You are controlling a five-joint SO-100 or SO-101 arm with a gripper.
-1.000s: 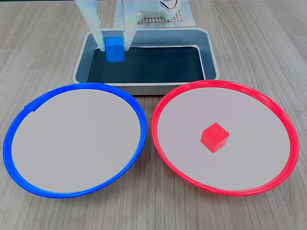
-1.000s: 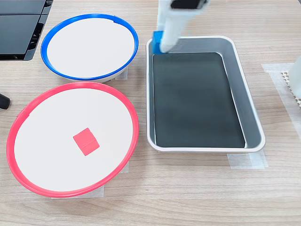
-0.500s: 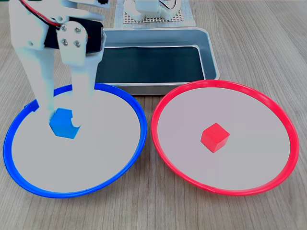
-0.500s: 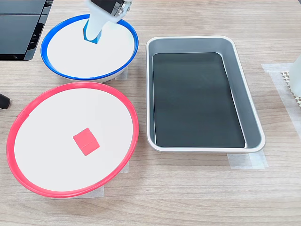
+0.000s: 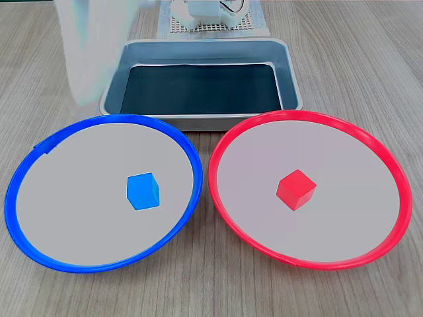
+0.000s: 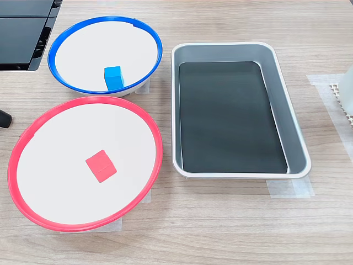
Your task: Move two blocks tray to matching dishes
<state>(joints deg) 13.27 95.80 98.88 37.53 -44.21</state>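
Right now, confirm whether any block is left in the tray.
No, the tray shows only its bare dark floor; the blue block and red block sit in dishes.

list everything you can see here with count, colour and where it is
blue block: 1, bright blue, lying in the blue-rimmed dish
red block: 1, bright red, lying in the red-rimmed dish
tray: 1, silver with dark floor, behind the dishes, nothing in it
mesh pad: 1, pale, behind the tray
dark panel: 1, black, top left corner in a fixed view
table: 1, light wood grain
arm: 1, white, blurred, top left in a fixed view; gripper state unreadable
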